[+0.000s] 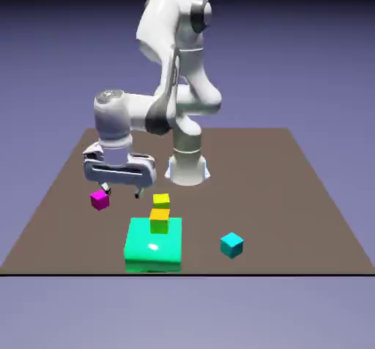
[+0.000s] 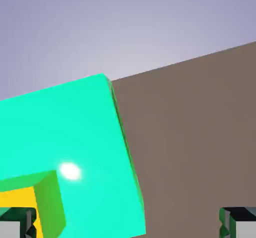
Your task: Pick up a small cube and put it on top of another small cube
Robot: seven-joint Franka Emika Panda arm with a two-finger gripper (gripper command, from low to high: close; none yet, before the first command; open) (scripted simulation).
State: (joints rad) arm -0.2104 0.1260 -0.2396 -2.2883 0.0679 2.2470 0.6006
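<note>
Gripper (image 1: 121, 190) hovering spread and empty above the table (image 1: 293, 193).

The magenta cube (image 1: 99, 199) is seen on the table just beside the fingertips, ungrasped; the cyan cube (image 1: 231, 245) sits well apart toward the exterior view's right. The green block (image 2: 75, 132) fills the hand view, an orange cube (image 1: 160, 220) resting on it, a yellow cube (image 1: 161, 201) behind.

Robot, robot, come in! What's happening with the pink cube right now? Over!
Hand open, empty, low beside the pink cube. Pink cube on table, not gripped. Cyan cube sits alone. Green block with yellow cube lies between them.
</note>
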